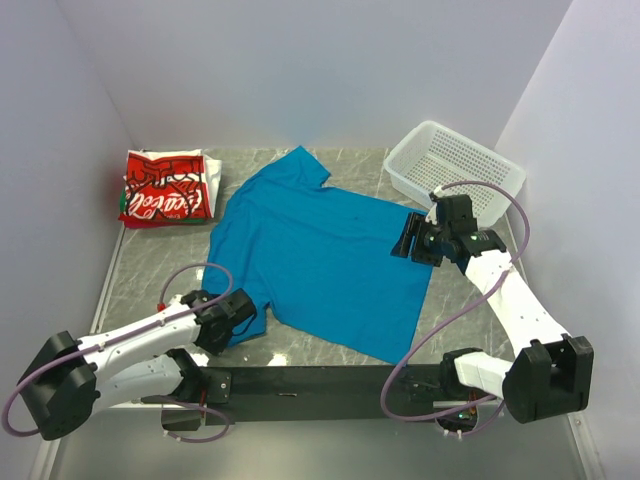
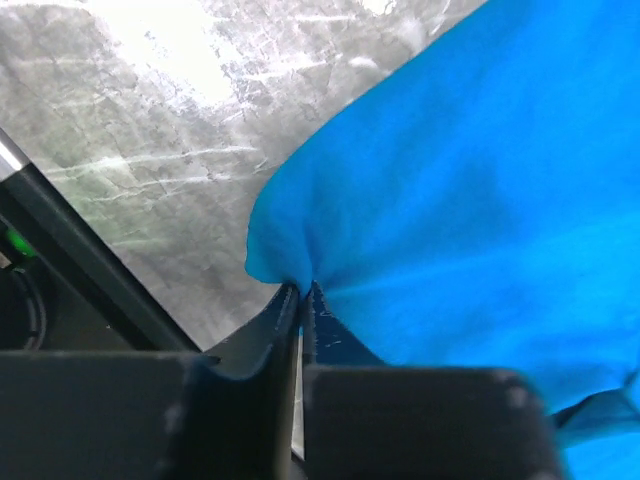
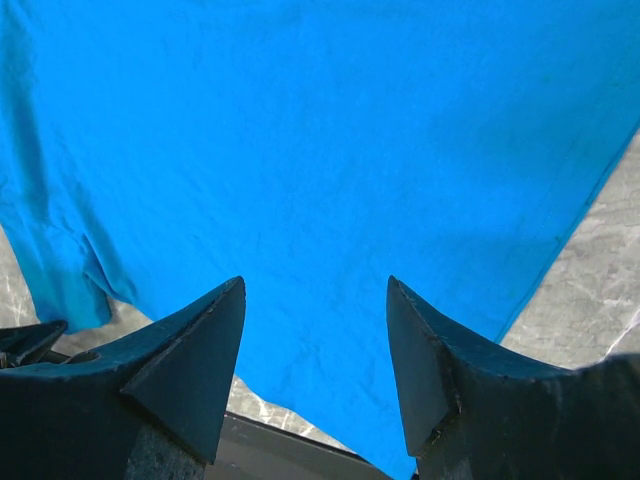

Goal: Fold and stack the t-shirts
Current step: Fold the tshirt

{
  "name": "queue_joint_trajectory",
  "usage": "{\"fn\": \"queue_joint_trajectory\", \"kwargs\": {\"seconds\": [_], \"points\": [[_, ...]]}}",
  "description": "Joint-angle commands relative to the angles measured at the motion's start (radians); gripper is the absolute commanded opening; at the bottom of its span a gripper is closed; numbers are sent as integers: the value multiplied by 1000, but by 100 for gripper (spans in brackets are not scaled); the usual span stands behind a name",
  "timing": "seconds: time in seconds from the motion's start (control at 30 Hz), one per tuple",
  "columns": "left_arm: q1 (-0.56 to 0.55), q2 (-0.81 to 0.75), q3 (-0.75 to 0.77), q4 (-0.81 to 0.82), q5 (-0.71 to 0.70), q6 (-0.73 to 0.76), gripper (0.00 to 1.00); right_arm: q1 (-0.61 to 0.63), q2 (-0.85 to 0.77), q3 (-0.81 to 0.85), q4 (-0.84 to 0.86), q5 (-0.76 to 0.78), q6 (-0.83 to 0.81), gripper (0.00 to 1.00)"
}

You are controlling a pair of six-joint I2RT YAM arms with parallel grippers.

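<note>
A bright-blue t-shirt [image 1: 320,260] lies spread flat on the marble table, collar toward the left. My left gripper [image 1: 245,318] is at the shirt's near-left sleeve corner. In the left wrist view its fingers [image 2: 302,290] are shut on a pinched fold of blue cloth [image 2: 470,180]. My right gripper [image 1: 408,240] hovers at the shirt's right edge. In the right wrist view it [image 3: 315,285] stands open over the blue fabric [image 3: 320,150] with nothing between its fingers. A folded red-and-white t-shirt [image 1: 165,190] with white script lettering rests at the back left.
A white perforated plastic basket [image 1: 455,165] stands at the back right, just behind the right arm. A black rail [image 1: 320,380] runs along the table's near edge between the arm bases. Walls close in on the left, back and right.
</note>
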Motion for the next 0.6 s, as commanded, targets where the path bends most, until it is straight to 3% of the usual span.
{"fn": "queue_joint_trajectory", "kwargs": {"seconds": [0.0,0.27,0.4,0.57], "points": [[-4,-17,-13,-12,-44,-359,0,4,-30,-1,5,8,-15,65],[-2,-10,102,-95,-168,-278,0,7,-39,4,-37,30,-10,65],[7,-24,192,-82,-310,-102,0,37,-78,-39,-112,99,6,65],[102,-59,248,32,-361,136,0,172,-143,-105,-163,194,86,64]]}}
